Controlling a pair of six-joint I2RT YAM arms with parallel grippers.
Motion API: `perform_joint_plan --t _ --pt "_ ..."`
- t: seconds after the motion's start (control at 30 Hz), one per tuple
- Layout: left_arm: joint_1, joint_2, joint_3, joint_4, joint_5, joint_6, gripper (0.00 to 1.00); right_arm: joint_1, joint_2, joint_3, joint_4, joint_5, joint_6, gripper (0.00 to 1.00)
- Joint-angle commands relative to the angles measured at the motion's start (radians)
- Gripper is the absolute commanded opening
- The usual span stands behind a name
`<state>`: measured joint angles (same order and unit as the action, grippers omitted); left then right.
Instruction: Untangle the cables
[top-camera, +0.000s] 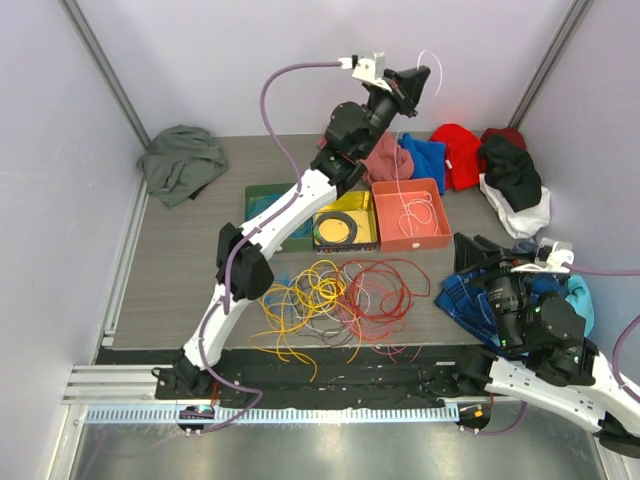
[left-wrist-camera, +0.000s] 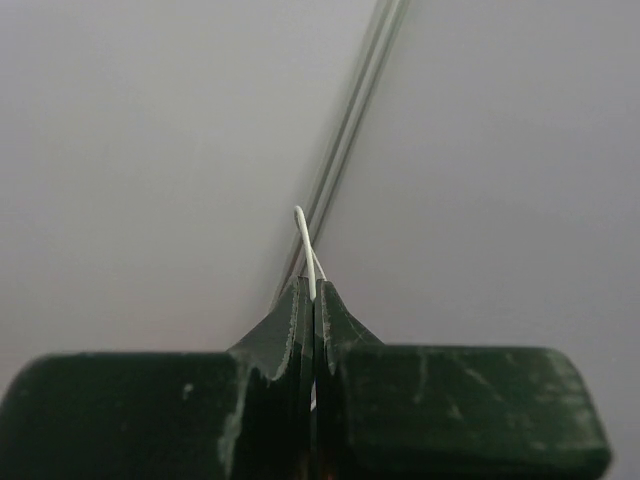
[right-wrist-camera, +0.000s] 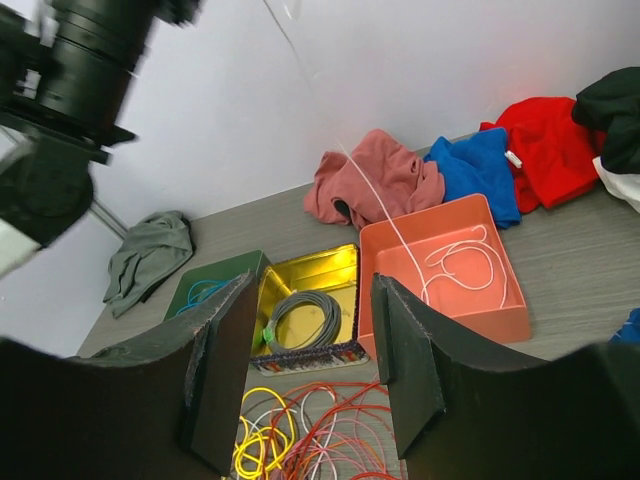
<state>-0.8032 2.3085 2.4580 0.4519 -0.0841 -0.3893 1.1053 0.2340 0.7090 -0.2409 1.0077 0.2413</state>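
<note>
Looks like the sorting step: the left gripper (top-camera: 419, 81) is up high, pinched shut on a white cable (left-wrist-camera: 299, 224) whose lower end lies coiled in the orange tray (top-camera: 388, 238), while the rest of the cables (top-camera: 335, 295) sit tangled on the table just in front of the trays. Next it probably needs to come down over that tray and let go. Only the left wrist view shows the pinch; the right wrist view shows the right gripper (right-wrist-camera: 310, 372) partly open and empty.

Bright even light, soft shadows, wrist views blurred up close
</note>
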Motion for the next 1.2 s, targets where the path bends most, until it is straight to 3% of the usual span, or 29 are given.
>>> perform_joint_plan --t 0.0,0.13,0.47,0.73,1.17 --pt "0.016 0.029 -0.054 0.031 -0.028 -0.010 0.00 0.005 0.001 -0.008 0.018 0.029 0.012 0.57" --pt "0.015 0.009 -0.148 -0.002 0.010 -0.022 0.00 0.007 0.011 -0.006 0.017 0.031 0.009 0.57" --pt "-0.031 -0.193 -0.608 -0.047 0.138 -0.147 0.00 0.005 -0.015 0.003 0.014 0.049 -0.007 0.57" --pt "-0.082 -0.169 -0.605 -0.162 0.247 -0.230 0.00 0.007 -0.027 0.021 0.003 0.058 -0.008 0.57" --pt "-0.028 -0.012 -0.536 -0.395 0.161 -0.274 0.00 0.005 -0.013 0.023 -0.006 0.068 -0.013 0.57"
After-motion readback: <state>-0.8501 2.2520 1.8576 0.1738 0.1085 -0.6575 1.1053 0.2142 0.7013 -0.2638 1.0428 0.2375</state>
